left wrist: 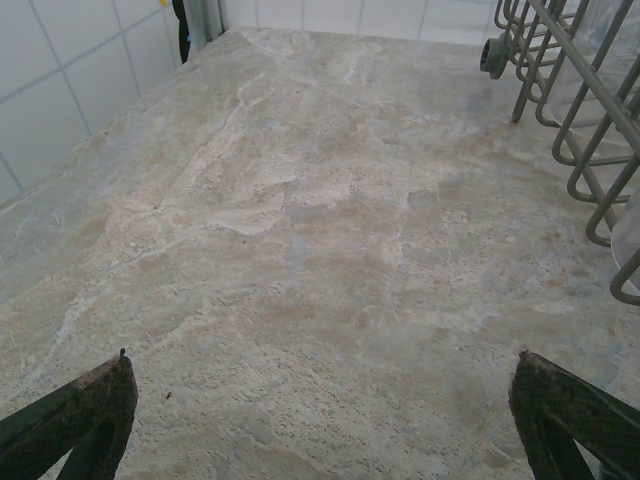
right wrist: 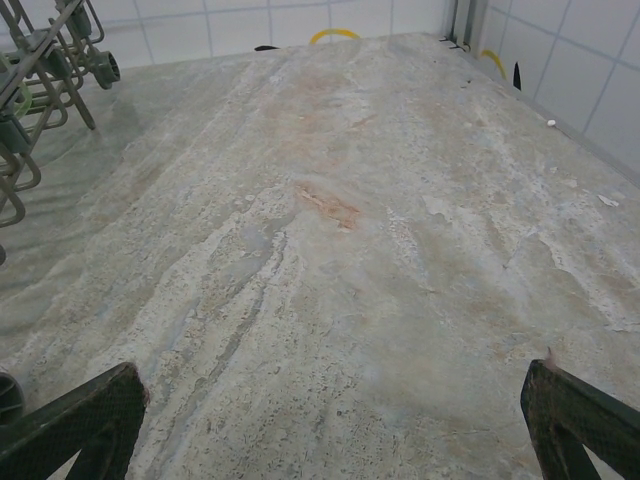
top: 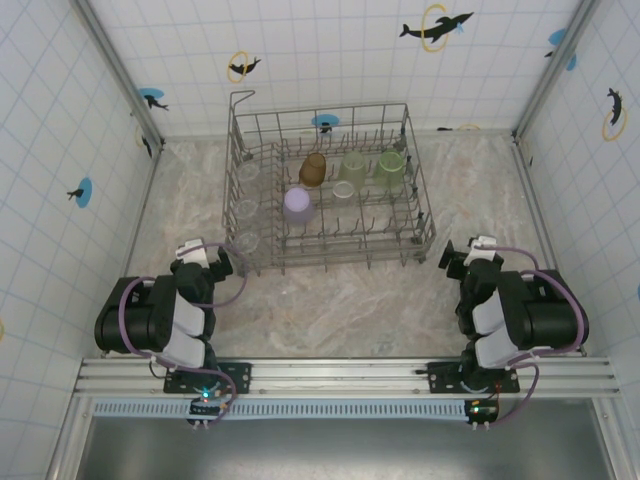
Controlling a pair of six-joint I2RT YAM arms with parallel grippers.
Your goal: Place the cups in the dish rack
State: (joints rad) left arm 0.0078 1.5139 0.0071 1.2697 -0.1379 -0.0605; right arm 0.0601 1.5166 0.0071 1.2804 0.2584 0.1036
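Left gripper [left wrist: 322, 358], right gripper [right wrist: 339, 368] spread wide, dish rack [top: 330, 256] lengthwise left-right

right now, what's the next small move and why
Probably just leave both arms parked: the lavender cup, amber cup, green cups and clear cups all sit inside the dish rack, and the left end effector and right end effector stand open and empty.

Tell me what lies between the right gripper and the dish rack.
Nothing but bare marbled tabletop: the top external view shows an empty strip between the open right gripper and the dish rack, and the right wrist view agrees.
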